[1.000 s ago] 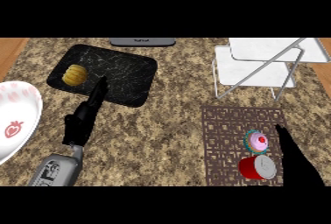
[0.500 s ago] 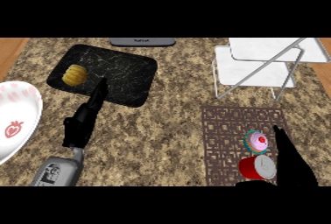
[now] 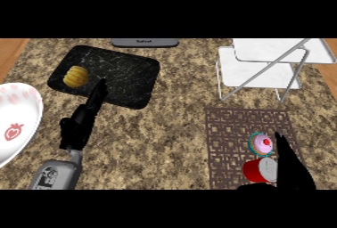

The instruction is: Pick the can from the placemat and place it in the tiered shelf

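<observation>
A red can (image 3: 258, 170) with a pale lid lies on the brown patterned placemat (image 3: 230, 133) at the lower right. My right hand (image 3: 290, 167) rises from the bottom edge just right of the can, fingers straight and touching its lid side, hiding part of it. The white tiered shelf (image 3: 270, 67) with its metal frame stands at the upper right, beyond the placemat. My left hand (image 3: 82, 122) rests open at the left, fingers pointing up over the edge of a black cutting board (image 3: 125, 80).
A pink and teal cupcake (image 3: 262, 143) sits on the placemat just above the can. A yellow pastry (image 3: 75, 76) lies on the cutting board. A white plate (image 3: 14, 124) with a strawberry print is at the left edge. A grey appliance (image 3: 145, 42) sits at the back.
My right hand has crept slightly closer to the can. The left hand has shifted slightly to the left.
</observation>
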